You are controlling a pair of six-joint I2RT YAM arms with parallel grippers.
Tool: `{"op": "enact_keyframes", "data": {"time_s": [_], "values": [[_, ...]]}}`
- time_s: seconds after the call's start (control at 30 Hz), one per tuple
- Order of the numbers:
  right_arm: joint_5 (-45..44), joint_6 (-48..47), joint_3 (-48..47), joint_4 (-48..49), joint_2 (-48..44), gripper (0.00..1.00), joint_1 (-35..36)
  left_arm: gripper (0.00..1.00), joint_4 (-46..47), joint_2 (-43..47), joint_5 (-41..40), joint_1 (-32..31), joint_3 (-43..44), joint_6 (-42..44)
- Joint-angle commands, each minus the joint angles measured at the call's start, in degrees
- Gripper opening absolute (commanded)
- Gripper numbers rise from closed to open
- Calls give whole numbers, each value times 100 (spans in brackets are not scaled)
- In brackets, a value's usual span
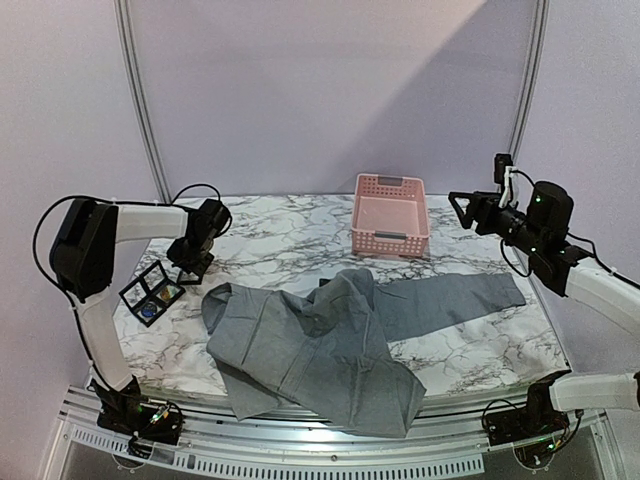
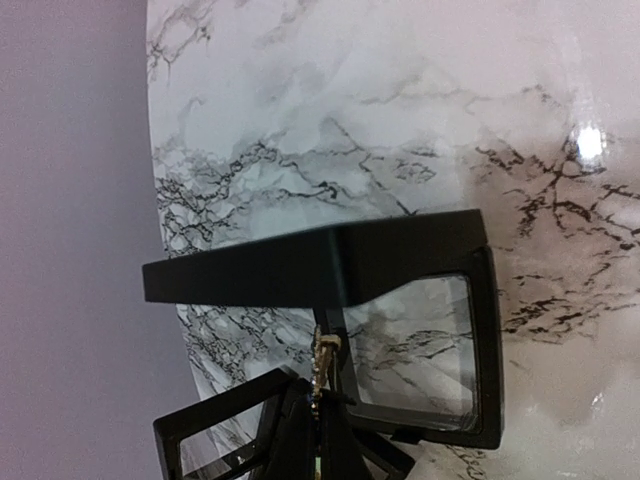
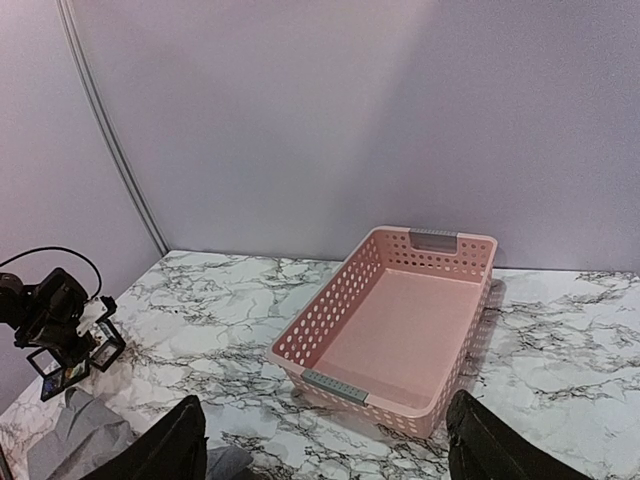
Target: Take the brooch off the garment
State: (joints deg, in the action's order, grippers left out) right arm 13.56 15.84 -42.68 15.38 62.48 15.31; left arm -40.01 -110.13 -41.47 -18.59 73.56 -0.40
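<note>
Left tool is clenched on a small golden brooch over the black frame cases, near the left edge of the counter. The grey garment lies crumpled just beside it, along the near edge. Right tool hangs released above the right edge.

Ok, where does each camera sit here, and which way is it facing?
Top external: above and behind the bases, looking down over the marble table, garment and pink basket; both arms show.
Left wrist: pointing down at the black display frames; its shut fingers pinch a gold brooch.
Right wrist: up high, facing across the table to the basket; its open fingers show.
Shared: right wrist and top both see basket, garment, left arm.
</note>
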Motion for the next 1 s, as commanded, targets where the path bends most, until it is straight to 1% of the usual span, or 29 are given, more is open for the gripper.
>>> {"op": "enact_keyframes", "data": {"time_s": [0.0,0.4,0.53,0.6,0.67,0.77,0.97], "values": [[-40,94,97,-96,-132,81,-28,0,-70,-120,43,69,163,32],[-77,141,188,-87,-186,82,-28,0,-146,-333,148,74,246,32],[-97,148,221,-90,-207,82,-28,3,-121,-321,220,69,230,32],[-118,178,265,-26,-210,82,-28,9,-118,-332,271,69,229,32],[-109,200,282,3,-210,81,-28,11,-114,-343,320,72,238,32],[-92,214,277,18,-188,82,-32,18,-106,-305,390,65,238,32],[-103,218,269,9,-179,82,-32,27,-31,-149,645,47,197,32]]}}
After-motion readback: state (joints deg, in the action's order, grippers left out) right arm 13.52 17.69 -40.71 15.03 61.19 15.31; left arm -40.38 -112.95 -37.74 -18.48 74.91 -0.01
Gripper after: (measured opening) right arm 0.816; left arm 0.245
